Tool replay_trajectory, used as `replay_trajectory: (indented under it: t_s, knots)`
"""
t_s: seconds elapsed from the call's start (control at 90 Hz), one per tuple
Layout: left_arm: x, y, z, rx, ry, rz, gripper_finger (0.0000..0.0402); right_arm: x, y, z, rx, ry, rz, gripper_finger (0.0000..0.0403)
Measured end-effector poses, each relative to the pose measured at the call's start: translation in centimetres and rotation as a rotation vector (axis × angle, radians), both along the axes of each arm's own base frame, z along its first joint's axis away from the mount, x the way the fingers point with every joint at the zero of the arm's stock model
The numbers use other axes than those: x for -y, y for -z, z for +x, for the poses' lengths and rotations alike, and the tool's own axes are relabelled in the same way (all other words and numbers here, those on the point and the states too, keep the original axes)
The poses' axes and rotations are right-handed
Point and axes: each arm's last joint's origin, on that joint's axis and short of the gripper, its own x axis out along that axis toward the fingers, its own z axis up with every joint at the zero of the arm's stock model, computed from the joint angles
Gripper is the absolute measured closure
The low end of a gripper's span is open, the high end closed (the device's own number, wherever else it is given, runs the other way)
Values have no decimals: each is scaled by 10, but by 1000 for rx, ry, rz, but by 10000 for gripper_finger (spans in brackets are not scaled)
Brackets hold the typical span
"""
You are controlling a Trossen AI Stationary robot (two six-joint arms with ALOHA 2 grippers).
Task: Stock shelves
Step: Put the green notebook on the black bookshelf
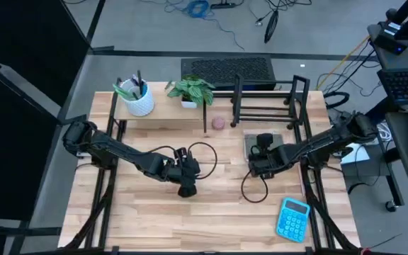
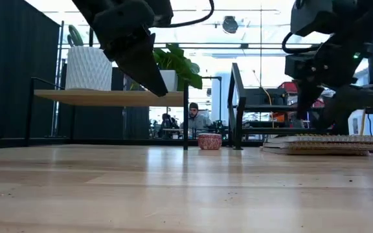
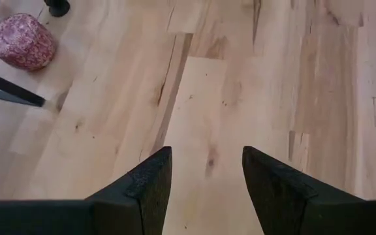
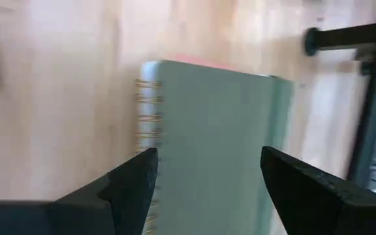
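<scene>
Left tool [image 1: 187, 185]: hangs above the bare middle of the tabletop [image 1: 211, 212], clear of the wood. In the left wrist view its two fingers [image 3: 142, 189] stand apart with only planks between them, holding nothing.
Right tool [image 1: 262, 147]: sits over the notebook [image 1: 261, 145] on the right half of the tabletop. In the right wrist view its fingers [image 4: 132, 179] are spread wide, one to each side of the cover, gripping nothing. The low view shows it just above the notebook; contact cannot be told.
Notebook: grey-green, spiral-bound, lying flat just in front of the rack. The low view shows it on top of another flat book or pad.
Wood shelf [image 1: 165, 106]: a low, pale riser with black legs at the rear left of the tabletop. On it stand a white pot [image 1: 139, 99] with dark items inside, towards the left end, and a leafy plant [image 1: 192, 91] in a small white pot, towards the right end.
Rack [image 1: 264, 103]: black wire frame with upright dividers at the rear right, just beside the wood shelf. Its slots look unfilled.
Pink bowl [image 1: 218, 123]: small, speckled, on the tabletop in front of the gap between shelf and rack, near a shelf leg.
Calculator [image 1: 292, 218]: blue, lying at the front right of the tabletop, well apart from both tools.
Background: in the low view a person [image 2: 193, 120] sits far behind the tabletop.
</scene>
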Motion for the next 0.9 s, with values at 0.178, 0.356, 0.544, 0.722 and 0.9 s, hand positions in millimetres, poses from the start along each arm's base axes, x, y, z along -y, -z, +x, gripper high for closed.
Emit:
replay_trajectory:
  t_s: [0.178,0.356,0.544,0.722,0.9]
  knots:
    - [0,0,0,1,0,0,228,-9,2,0,66,81,25,148]
    - [-1,-1,1,10,13,9,228,-14,21,4,-1,95,-3,148]
    - [-1,-1,2,13,15,10,228,-17,46,9,-68,120,-110,162]
    - [-1,-1,2,12,16,10,228,-17,51,12,-48,174,-122,221]
    - [-1,-1,2,12,15,10,228,-17,50,12,-43,184,-130,293]
